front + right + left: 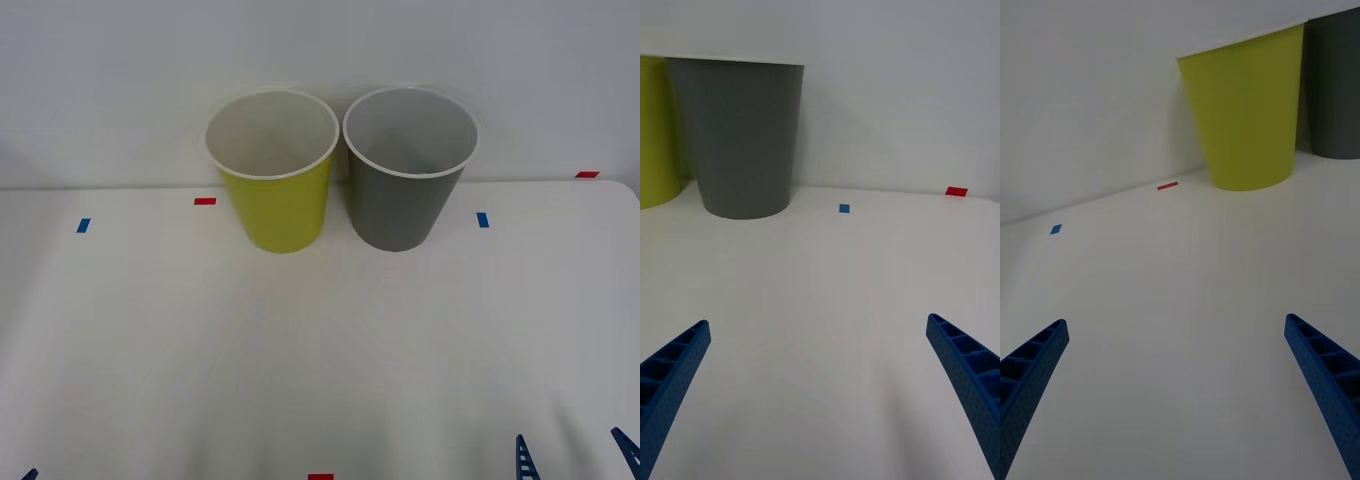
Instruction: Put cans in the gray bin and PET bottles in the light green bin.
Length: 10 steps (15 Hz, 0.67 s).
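Right wrist view, right hand (820,390) wide open, holding nothing

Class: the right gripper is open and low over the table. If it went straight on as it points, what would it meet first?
Probably nothing: the right gripper points past the gray bin, toward bare table and wall.

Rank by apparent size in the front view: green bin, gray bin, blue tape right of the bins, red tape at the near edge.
1. Green bin and gray bin: look alike, no ranking.
2. Red tape: cut off by the edge, slightly larger than the blue.
3. Blue tape: smallest, but farther away, so unsure.
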Motion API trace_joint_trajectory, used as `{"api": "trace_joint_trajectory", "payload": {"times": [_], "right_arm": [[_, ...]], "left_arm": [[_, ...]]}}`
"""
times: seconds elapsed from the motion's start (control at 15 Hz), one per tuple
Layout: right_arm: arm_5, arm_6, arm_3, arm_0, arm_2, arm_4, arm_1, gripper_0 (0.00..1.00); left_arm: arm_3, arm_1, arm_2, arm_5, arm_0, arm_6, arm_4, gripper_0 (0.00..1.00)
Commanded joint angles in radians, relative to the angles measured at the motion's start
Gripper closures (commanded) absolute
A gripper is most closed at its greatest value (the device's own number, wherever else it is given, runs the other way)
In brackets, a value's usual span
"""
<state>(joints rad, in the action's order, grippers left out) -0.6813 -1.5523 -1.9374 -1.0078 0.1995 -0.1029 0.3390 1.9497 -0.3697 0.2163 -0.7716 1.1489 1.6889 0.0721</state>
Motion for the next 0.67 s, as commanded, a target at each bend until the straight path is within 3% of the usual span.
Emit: {"api": "trace_joint_trajectory", "payload": {"times": [0.07, 0.67], "right_arm": [[0.000, 0.000, 0.000, 0.000, 0.000, 0.000, 0.000, 0.00], [0.000, 0.000, 0.000, 0.000, 0.000, 0.000, 0.000, 0.00]], "left_arm": [[0.000, 0.000, 0.000, 0.000, 0.000, 0.000, 0.000, 0.00], [0.000, 0.000, 0.000, 0.000, 0.000, 0.000, 0.000, 0.00]]}}
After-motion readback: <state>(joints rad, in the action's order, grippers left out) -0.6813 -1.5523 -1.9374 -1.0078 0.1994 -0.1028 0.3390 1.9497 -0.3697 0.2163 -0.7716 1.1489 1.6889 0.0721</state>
